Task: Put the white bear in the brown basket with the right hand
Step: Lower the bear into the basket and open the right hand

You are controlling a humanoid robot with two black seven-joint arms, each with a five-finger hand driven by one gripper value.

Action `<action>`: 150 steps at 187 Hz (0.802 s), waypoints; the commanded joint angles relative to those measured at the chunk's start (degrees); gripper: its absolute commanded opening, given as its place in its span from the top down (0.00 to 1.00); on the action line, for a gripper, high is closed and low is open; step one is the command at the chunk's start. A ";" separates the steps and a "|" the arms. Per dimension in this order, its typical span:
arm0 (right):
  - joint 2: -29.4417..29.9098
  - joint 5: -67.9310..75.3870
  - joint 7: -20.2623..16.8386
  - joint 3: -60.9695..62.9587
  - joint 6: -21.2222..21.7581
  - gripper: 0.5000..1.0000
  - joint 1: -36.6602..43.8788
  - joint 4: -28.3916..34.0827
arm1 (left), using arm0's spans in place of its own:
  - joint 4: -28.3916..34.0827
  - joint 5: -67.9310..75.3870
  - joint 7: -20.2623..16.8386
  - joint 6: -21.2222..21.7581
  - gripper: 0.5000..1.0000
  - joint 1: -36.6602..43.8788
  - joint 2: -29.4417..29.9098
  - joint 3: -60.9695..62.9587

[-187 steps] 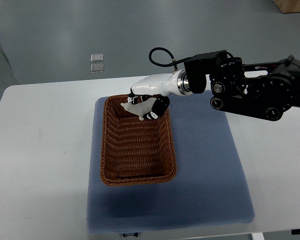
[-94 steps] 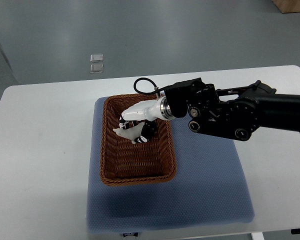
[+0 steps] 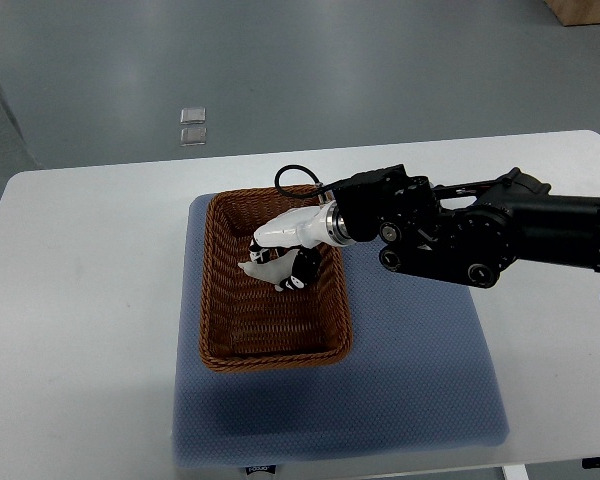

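A brown wicker basket [image 3: 220, 330] stands on a blue mat [image 3: 410, 360] on the white table. My right hand [image 3: 280, 262], white with black finger parts, reaches in from the right on a black arm [image 3: 460, 235] and hangs inside the basket's far half. Its fingers are curled around the small white bear [image 3: 260, 268], which shows just below and left of the palm, low over the basket floor. Whether the bear touches the floor cannot be told. The left arm does not show.
The mat covers the table's middle and front. Two small clear squares [image 3: 193, 125] lie on the grey floor beyond the table's far edge. A brown box corner [image 3: 585, 8] shows at the top right.
The right hand came from the basket's far rim down and forward into the basket with the bear. Since half a second ago it has shifted slightly right and stayed low.
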 commanded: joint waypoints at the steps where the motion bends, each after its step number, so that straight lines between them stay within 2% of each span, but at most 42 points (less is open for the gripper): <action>1: -0.02 0.24 0.19 0.00 -0.09 0.56 0.13 0.01 | 0.00 0.00 0.00 0.00 0.00 0.00 0.00 0.00; 8: -0.02 0.41 0.19 0.00 -0.09 0.49 0.13 0.01 | 0.00 0.00 0.00 0.00 0.00 0.00 0.00 0.00; 39: -0.02 0.41 0.28 0.00 0.00 0.48 0.13 0.01 | 0.00 0.00 0.00 0.00 0.00 0.00 0.00 0.00; 50: -0.02 0.41 0.37 0.00 0.00 0.43 0.13 0.01 | 0.00 0.00 0.00 0.00 0.00 0.00 0.00 0.00; 68: -0.11 0.50 0.37 0.09 0.00 0.41 0.31 0.01 | 0.00 0.00 0.00 0.00 0.00 0.00 0.00 0.00; 85: -0.29 0.76 0.37 0.18 -0.09 0.29 0.66 0.01 | 0.00 0.00 0.00 0.00 0.00 0.00 0.00 0.00; 102: -0.90 0.85 0.46 0.53 0.18 0.26 1.36 0.09 | 0.00 0.00 0.00 0.00 0.00 0.00 0.00 0.00; 110: -1.34 0.94 0.55 0.70 0.35 0.18 2.33 0.45 | 0.00 0.00 0.00 0.00 0.00 0.00 0.00 0.00; 150: -4.33 1.12 0.63 0.97 0.71 0.15 5.50 0.71 | 0.00 0.00 0.00 0.00 0.00 0.00 0.00 0.00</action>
